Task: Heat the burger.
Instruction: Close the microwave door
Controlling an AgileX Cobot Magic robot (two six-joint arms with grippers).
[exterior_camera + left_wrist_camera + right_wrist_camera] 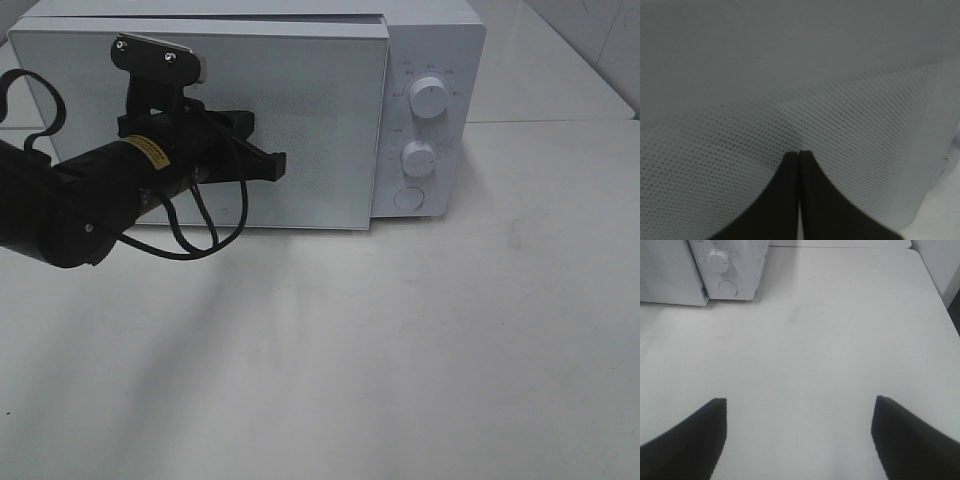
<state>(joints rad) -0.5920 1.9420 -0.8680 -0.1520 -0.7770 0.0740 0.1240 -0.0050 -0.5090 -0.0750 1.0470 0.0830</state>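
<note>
We see left gripper [276, 166] pinched shut at the perforated door [310, 110] of the white boxy microwave [440, 50], upper left; door hides the inside. Our right gripper [799, 401] is spread wide over white counter [840, 340].

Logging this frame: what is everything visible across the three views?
microwave: one, white, at the back of the table.
door: one, white with a fine dot pattern, on the microwave's front.
knobs: two, white, stacked on the control panel to the door's right.
button: one, round, white, below the lower knob.
table: one, white, under everything.
cable: one, black, looped under the left arm.
left gripper: one, black, fingers together, tips at the door.
right gripper: one, black, fingers apart, above bare table.
</note>
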